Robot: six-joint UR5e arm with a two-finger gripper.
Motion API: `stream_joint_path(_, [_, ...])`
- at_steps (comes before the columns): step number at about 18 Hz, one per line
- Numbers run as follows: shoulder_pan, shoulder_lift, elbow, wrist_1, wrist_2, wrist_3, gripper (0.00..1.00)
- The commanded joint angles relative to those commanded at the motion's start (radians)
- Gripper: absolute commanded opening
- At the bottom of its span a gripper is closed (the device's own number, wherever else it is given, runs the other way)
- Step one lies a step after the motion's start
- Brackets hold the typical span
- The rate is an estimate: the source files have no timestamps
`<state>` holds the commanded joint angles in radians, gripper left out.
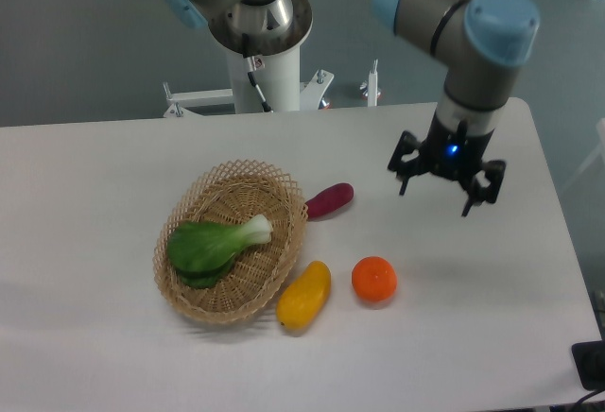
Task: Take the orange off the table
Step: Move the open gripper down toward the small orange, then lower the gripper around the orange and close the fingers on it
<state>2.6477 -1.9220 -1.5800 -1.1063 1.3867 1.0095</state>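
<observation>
the orange sits untouched on the table, just beside the yellow fruit and in front of the purple vegetable. the gripper hangs in the air above the table, up and to the right of the orange and well apart from it — fingers spread wide, holding nothing. so the pick looks barely begun: the approach, the descent over the orange, the closing and the lift are all left. the basket with its green vegetable plays no part.
</observation>
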Motion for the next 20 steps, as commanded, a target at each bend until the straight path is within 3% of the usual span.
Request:
stream_joint_path(4, [-0.023, -0.031, -0.031, 0.058, 0.011, -0.038, 1.00])
stream_joint_path(8, [-0.086, -0.094, -0.032, 0.123, 0.133, -0.089, 1.00])
stream_joint_path(20, [-0.120, -0.164, -0.041, 0.138, 0.107, -0.164, 1.00])
